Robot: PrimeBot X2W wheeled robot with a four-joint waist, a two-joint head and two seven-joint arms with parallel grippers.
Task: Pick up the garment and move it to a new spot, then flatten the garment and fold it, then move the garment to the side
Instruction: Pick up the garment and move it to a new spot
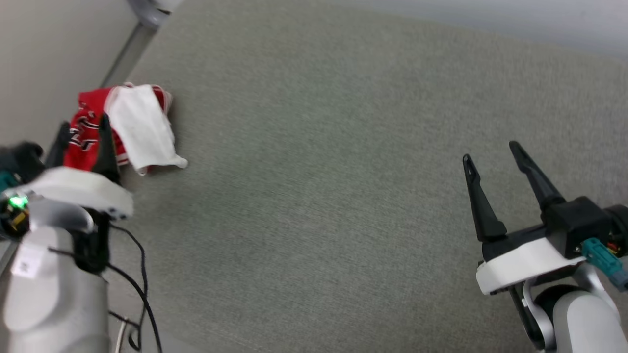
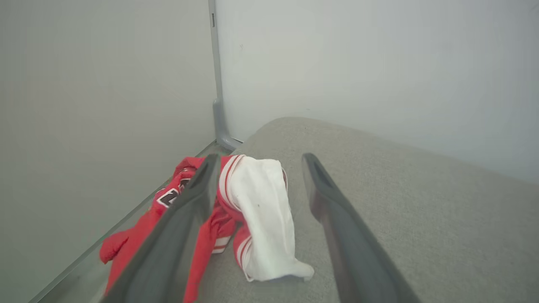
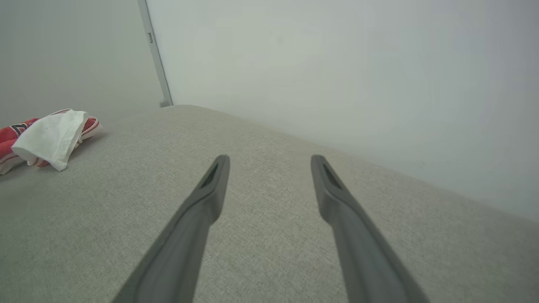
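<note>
The garment (image 1: 128, 128), a red jersey with a white sleeve on top and black print showing, lies crumpled at the far left edge of the grey padded surface (image 1: 324, 186), partly draped over that edge. My left gripper (image 1: 83, 125) hovers just short of it, open, nothing between its fingers. In the left wrist view the garment (image 2: 252, 210) lies ahead between and left of the left gripper (image 2: 259, 162). My right gripper (image 1: 490, 152) stands open over bare surface at the right, far from the garment (image 3: 50, 139).
Pale walls close in behind and to the left of the surface, with a grey metal post (image 1: 130, 49) in the corner near the garment. Black cables (image 1: 140, 274) hang by my left arm. The wide grey surface stretches between the two grippers.
</note>
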